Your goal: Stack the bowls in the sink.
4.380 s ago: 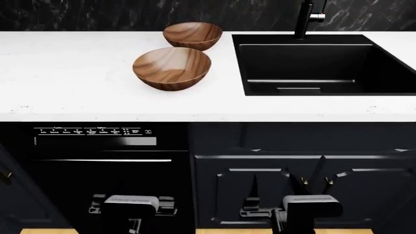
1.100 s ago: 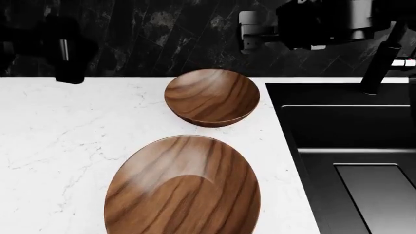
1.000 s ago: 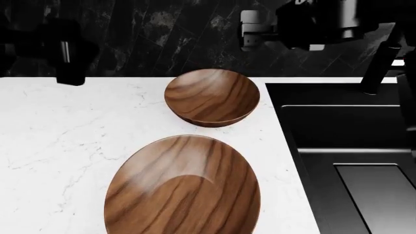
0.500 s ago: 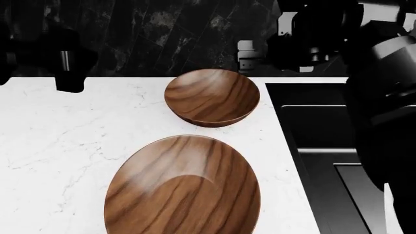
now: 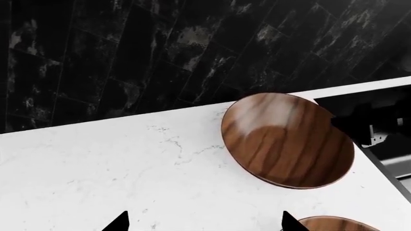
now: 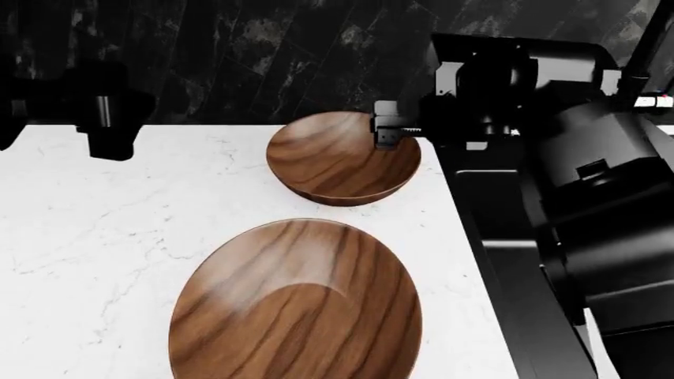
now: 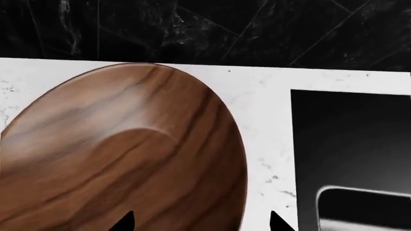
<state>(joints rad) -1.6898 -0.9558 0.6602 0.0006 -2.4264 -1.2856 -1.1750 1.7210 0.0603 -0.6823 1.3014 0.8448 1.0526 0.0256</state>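
While both bowls rest on the white countertop (image 6: 95, 237) beside the sink (image 7: 350, 144), neither yet inside it, we treat the current step as the approach to the far bowl (image 6: 342, 156). Our right gripper (image 6: 387, 126) sits at that bowl's sink-side rim; the right wrist view shows two dark fingertips (image 7: 122, 222) spread apart with wood grain between them, so we read the jaws as released and holding nothing. To grasp well, we should straddle the rim with one finger inside and one outside, then close firmly, since the glossy curved wall may slip. Lift high enough to clear the counter edge before crossing to the sink. Our left gripper (image 5: 202, 224) hangs over the countertop away from the sink, its tips (image 5: 119, 222) likewise parted and empty. The near bowl (image 6: 297, 304) lies just beside the far bowl, apart from it. Our right arm hides most of the sink in the head view, and the faucet (image 6: 645, 59) stands behind it, a collision hazard.
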